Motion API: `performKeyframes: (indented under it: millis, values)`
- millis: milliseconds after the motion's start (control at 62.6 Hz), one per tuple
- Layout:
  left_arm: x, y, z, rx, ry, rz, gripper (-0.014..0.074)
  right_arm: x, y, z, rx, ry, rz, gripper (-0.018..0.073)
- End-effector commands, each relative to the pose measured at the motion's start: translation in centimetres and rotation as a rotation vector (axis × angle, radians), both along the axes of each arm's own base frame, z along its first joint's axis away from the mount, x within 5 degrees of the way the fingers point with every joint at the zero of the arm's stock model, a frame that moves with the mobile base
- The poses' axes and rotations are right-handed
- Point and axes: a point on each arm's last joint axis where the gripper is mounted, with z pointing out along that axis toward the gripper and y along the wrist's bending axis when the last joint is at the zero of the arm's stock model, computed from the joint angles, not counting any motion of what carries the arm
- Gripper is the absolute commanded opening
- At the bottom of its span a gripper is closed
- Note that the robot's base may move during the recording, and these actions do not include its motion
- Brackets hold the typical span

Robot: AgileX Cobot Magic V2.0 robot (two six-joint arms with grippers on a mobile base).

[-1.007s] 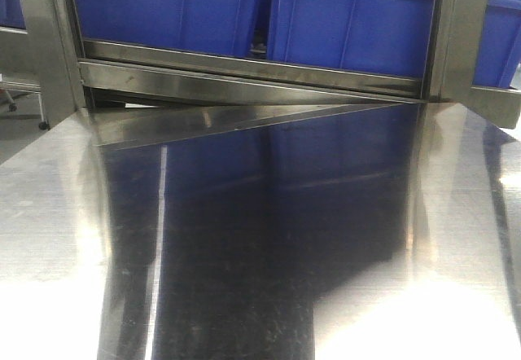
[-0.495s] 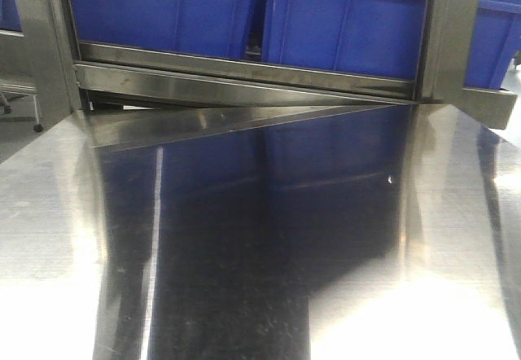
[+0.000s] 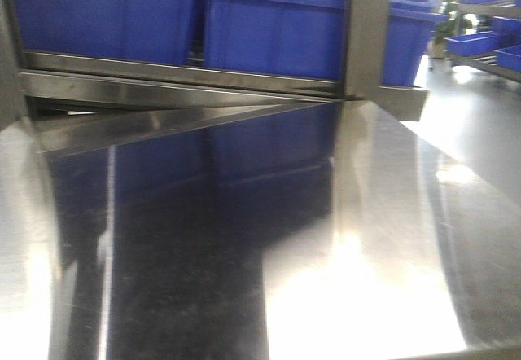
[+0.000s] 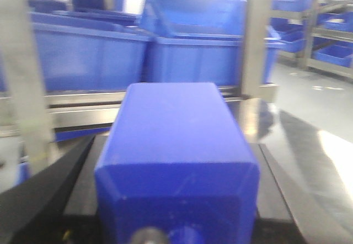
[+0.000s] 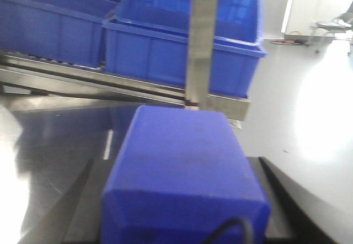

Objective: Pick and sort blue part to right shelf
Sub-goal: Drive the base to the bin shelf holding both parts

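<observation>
Status: hard to call, drop-off likely pending.
- Left wrist view: blue block [image 4: 174,161] mid-frame, flanked by black fingers [image 4: 49,194] of left pincer [image 4: 176,142].
- Same at right pincer [image 5: 176,160]: second blue block [image 5: 179,172].
- Unclear whether gripped blue part or pincer housing, so can't tell spread or clamped on either side.
- No loose part on steel surface [image 3: 391,213] ahead of both pincers.
- Blue bins [image 3: 269,34] on rack straight ahead, behind steel post [image 3: 366,26].
- Shelving [image 3: 488,46] far right of the pincers, probably the target; no part seen placed there.
</observation>
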Motion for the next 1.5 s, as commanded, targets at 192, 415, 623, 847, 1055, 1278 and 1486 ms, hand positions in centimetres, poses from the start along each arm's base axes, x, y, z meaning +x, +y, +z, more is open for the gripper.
performKeyframes:
  millis: [192,415,623,847,1055,1278,1486]
  values:
    - [-0.83,0.25,1.66,-0.057,-0.130,-0.008,0.0281,-0.14,0.08,1.56,-0.007,-0.102,0.014,0.0144]
    - [-0.83,0.25,1.66,-0.057,-0.130,-0.008,0.0281,-0.14,0.08,1.56,-0.007,-0.102,0.014,0.0144]
    - [-0.83,0.25,1.66,-0.057,-0.130,-0.008,0.0281,-0.14,0.08,1.56,-0.007,-0.102,0.014,0.0144]
    - [-0.83,0.25,1.66,-0.057,-0.130,-0.008,0.0281,-0.14,0.08,1.56,-0.007,-0.102,0.014,0.0144]
    - [-0.83,0.25,1.66,-0.057,-0.130,-0.008,0.0281,-0.14,0.08,1.56,-0.007,-0.102,0.014,0.0144]
    - [-0.83,0.25,1.66,-0.057,-0.130,-0.008,0.0281,-0.14,0.08,1.56,-0.007,-0.102,0.014,0.0144]
    - [-0.83,0.25,1.66,-0.057,-0.130,-0.008,0.0281,-0.14,0.08,1.56,-0.007,-0.102,0.014,0.0144]
